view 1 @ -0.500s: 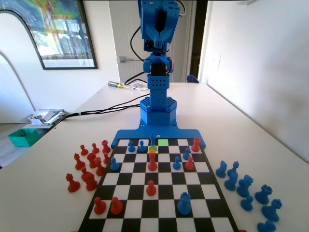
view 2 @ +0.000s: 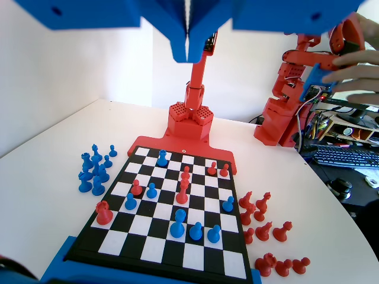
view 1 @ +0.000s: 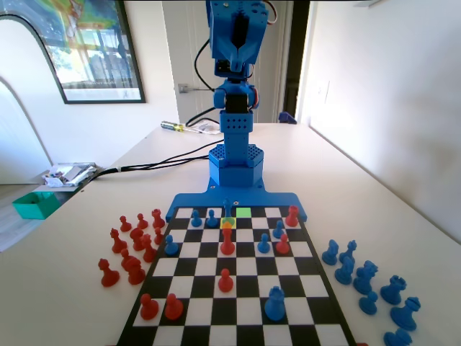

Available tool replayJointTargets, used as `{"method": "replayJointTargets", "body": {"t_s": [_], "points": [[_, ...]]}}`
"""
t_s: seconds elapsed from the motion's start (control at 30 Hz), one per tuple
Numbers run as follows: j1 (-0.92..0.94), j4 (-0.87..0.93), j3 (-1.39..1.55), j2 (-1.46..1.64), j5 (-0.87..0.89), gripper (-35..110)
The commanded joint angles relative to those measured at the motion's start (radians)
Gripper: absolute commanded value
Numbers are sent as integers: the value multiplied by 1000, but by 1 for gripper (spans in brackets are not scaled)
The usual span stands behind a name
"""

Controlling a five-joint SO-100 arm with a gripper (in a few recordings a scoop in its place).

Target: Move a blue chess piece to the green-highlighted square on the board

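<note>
The slender blue chess piece (view 1: pixel 227 210) (view 2: pixel 177 223) stands on the yellow-orange square (view 1: pixel 227 224), in the second row from the blue arm's base. The green-highlighted square (view 1: pixel 243 213) lies bare in the far row of the board (view 1: pixel 238 288) (view 2: pixel 148 245), diagonally to the right of that piece in the fixed view. My gripper (view 1: pixel 235 58) (view 2: pixel 187 56) is raised high above the board's arm end. Its jaws are pressed together with nothing between them, well clear of every piece.
Two blue pawns (view 1: pixel 204 217) stand left of the slender piece, and a red piece (view 1: pixel 227 241) is just in front of it. A large blue piece (view 1: pixel 274 303) is near the front. Captured red pieces (view 1: pixel 133 252) lie left of the board and blue ones (view 1: pixel 367 277) lie right.
</note>
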Motion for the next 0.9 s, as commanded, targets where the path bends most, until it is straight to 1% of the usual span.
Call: {"method": "replayJointTargets", "body": {"t_s": [0.0, 0.43, 0.57, 0.7, 0.87], "points": [[8, -18, 8, 3, 0, 2], [8, -18, 8, 3, -2, 1], [-11, -23, -5, 3, -32, 1], [-41, -26, -80, -43, 3, 1], [-80, 57, -252, -192, -84, 1]]}}
